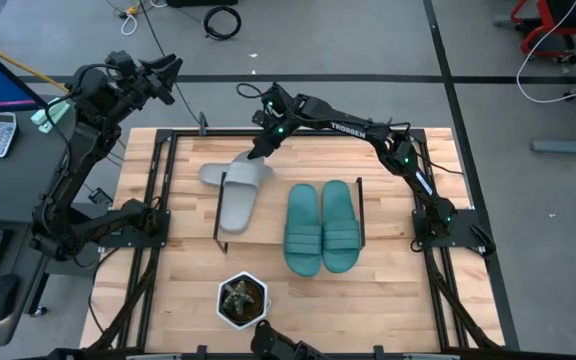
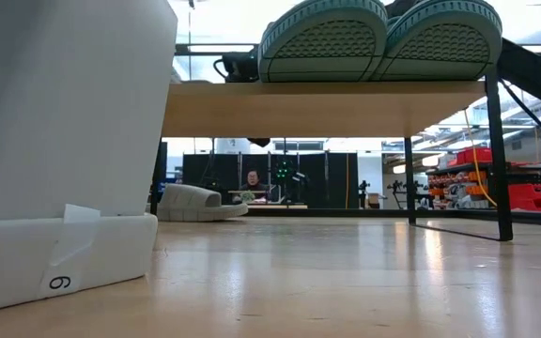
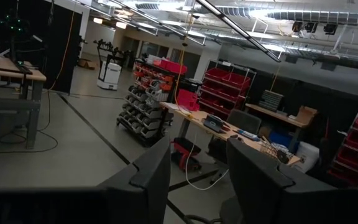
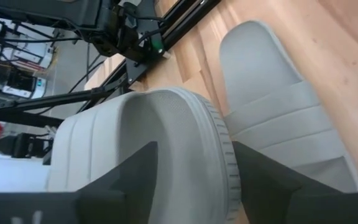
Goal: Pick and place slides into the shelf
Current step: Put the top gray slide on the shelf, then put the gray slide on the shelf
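The right gripper [image 1: 259, 152] hangs over the far end of one grey slide [image 1: 230, 173], fingers spread, gripping nothing. This slide lies crooked, on the shelf, with the other grey slide [image 1: 238, 205] on the table behind it. The teal pair [image 1: 322, 226] lies beside them. The left gripper [image 1: 168, 72] waits raised beyond the table's far left corner, fingers apart and empty.

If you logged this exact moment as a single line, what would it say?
right pincer: open over tilted grey slide | teal pair: on shelf | left pincer: raised, empty
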Controlling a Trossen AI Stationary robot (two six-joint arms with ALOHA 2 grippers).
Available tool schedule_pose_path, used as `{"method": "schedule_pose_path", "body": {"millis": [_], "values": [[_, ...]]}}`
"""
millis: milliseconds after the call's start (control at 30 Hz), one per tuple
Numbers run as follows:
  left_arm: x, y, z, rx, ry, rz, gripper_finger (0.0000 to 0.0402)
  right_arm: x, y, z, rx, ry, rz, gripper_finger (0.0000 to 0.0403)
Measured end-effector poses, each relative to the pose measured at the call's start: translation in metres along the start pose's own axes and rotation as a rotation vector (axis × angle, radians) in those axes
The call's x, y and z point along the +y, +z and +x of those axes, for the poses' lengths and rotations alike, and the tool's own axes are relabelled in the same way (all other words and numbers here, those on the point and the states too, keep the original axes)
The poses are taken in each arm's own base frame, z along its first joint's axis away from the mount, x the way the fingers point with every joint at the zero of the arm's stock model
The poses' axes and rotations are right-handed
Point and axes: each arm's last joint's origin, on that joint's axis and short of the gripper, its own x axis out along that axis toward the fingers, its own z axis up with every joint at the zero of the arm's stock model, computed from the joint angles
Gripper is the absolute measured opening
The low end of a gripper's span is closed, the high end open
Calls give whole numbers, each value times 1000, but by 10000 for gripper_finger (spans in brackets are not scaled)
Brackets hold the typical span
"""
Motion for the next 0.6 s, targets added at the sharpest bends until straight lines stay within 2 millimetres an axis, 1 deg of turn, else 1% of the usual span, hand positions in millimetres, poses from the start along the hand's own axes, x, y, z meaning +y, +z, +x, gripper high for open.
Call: {"method": "schedule_pose_path", "body": {"millis": [267, 600], "values": [[0, 0, 0, 0, 0, 2, 162, -1, 0, 0, -14, -36, -15, 219], [0, 0, 0, 2, 1, 2, 162, -9, 5, -11, -35, -45, 28, 227]]}}
